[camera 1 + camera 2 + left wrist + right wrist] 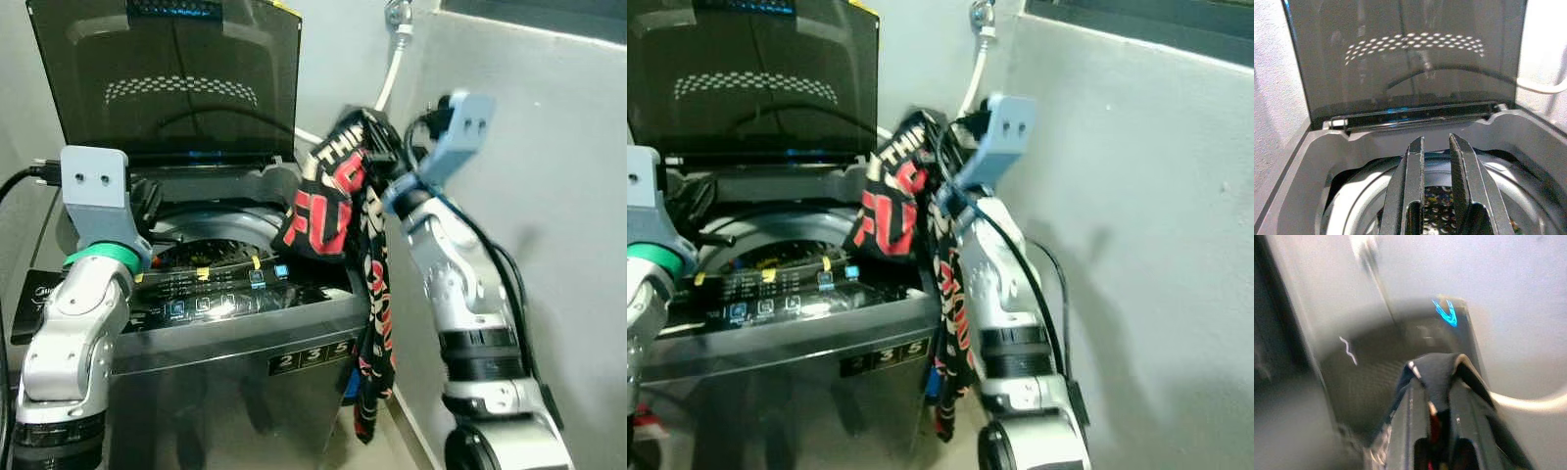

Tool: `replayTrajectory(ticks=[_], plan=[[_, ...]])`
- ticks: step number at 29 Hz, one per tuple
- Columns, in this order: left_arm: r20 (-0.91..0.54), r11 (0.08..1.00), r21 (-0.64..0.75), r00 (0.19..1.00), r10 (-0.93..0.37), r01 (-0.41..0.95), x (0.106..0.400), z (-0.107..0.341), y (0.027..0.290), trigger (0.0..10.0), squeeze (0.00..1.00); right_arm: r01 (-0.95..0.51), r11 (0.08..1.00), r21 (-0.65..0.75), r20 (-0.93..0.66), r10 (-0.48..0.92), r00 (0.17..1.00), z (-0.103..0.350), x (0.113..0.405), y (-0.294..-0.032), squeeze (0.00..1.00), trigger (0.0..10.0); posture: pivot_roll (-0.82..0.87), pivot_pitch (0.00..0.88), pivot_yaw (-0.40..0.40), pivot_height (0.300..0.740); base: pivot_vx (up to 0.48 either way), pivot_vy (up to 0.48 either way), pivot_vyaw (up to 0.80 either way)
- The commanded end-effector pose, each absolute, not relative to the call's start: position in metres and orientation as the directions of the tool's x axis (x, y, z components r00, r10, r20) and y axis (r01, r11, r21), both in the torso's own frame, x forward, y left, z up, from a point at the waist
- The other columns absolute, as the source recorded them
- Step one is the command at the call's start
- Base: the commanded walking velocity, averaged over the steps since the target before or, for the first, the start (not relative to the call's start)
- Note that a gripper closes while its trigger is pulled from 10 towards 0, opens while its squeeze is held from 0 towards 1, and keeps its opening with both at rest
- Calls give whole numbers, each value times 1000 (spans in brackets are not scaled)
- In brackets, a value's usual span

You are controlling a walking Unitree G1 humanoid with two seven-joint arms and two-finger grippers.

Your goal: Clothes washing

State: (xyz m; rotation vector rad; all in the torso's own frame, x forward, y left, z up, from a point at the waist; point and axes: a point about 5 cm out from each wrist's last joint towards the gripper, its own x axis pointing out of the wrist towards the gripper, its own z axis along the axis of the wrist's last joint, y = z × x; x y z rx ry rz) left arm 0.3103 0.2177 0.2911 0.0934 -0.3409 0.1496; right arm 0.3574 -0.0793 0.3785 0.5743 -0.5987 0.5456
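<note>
while the right tool [1437,382] clamps the black garment [338,196], the left tool [1437,161], slightly apart, hovers over the drum [1352,205]

Right wrist view is smeared with motion blur, so the dark tinted lid [1400,362] beyond the right gripper [1437,369] is only a hazy slab. Black-and-red printed garment [333,196] wraps over that pincer, hiding its fingertips; the lettering is creased and only partly readable. Below the left gripper [1435,147], the perforated steel drum [1437,208] runs off the frame's edge.
</note>
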Motion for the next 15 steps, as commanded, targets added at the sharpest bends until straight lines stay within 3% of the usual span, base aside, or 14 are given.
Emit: replayTrajectory(ticks=[1, 2, 3, 4, 5, 7, 9, 11, 12, 15], plan=[[352, 981, 77, 925, 139, -177, 310, 292, 216, 10000, 0, -806, 461, 371, 874, 120, 471, 459, 319, -99, 0, 10000, 67, 0, -44, 740, 0, 0, 0], [354, 981, 77, 925, 141, -179, 310, 292, 216, 10000, 0, -867, 328, 374, 916, 14, 401, 485, 306, -115, 0, 10000, 64, 0, -45, 740, 0, 0, 0], [355, 981, 76, 924, 140, -177, 309, 292, 215, 10000, 0, -883, 301, 360, 929, -32, 368, 496, 303, -127, 0, 10000, 64, 0, -45, 740, 0, 0, 0], [353, 982, 74, 926, 136, -173, 310, 291, 214, 10000, 0, -852, 384, 356, 920, 13, 391, 490, 311, -126, 0, 10000, 63, 0, -47, 740, 0, 0, 0], [353, 982, 74, 926, 136, -173, 310, 291, 214, 10000, 0, -852, 384, 356, 920, 13, 391, 490, 311, -126, 0, 10000, 63, 0, -47, 740, 0, 0, 0], [352, 984, 78, 928, 124, -161, 310, 291, 213, 10000, 0, -779, 516, 356, 853, 161, 496, 464, 334, -110, 0, 10000, 66, 0, -48, 740, 0, 0, 0], [350, 986, 77, 930, 112, -148, 310, 290, 211, 10000, 0, -678, 688, 259, 748, 301, 591, 431, 351, -89, 0, 10000, 63, 0, -46, 740, 0, 0, 0], [350, 986, 77, 930, 112, -148, 310, 290, 211, 10000, 0, -678, 688, 259, 748, 301, 591, 431, 351, -89, 0, 10000, 63, 0, -46, 740, 0, 0, 0], [349, 987, 77, 931, 107, -142, 310, 290, 211, 10000, 0, -646, 735, 204, 697, 354, 623, 416, 355, -81, 0, 10000, 63, 0, -45, 740, 0, 0, 0], [346, 988, 76, 933, 100, -134, 311, 289, 209, 10000, 0, -652, 742, 154, 581, 466, 668, 381, 362, -61, 0, 10000, 61, 0, -42, 740, 0, 0, 0]])
